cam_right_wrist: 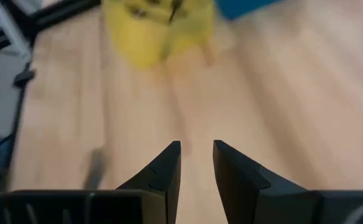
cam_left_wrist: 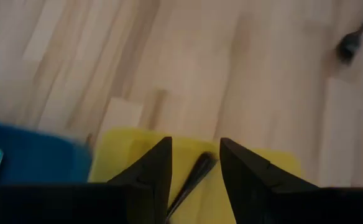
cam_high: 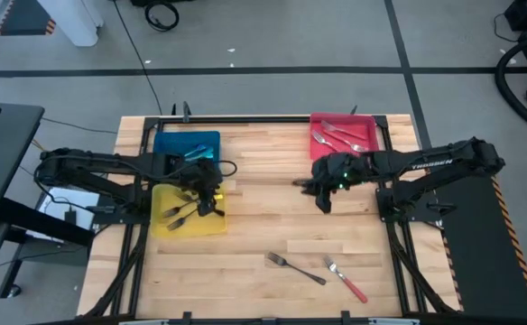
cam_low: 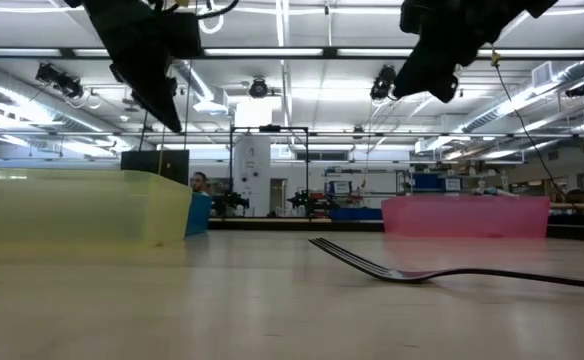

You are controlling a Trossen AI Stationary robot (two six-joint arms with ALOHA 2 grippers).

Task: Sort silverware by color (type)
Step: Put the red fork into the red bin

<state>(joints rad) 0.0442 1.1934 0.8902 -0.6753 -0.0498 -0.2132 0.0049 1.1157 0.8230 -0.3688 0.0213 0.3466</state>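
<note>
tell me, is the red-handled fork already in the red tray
No, the red-handled fork lies on the bare wooden table near the front edge, far from the red tray at the back.

The desk [cam_high: 263,226] is pale wood in light plank strips. On it sit a yellow tray [cam_high: 211,224], a blue tray [cam_high: 178,144] and a red tray [cam_high: 365,122], which looks translucent pink from the low view. One loose fork [cam_high: 295,268] is dark grey metal; another fork [cam_high: 346,281] has a red handle. Both arms and their fingers [cam_left_wrist: 151,180] are black.
</note>
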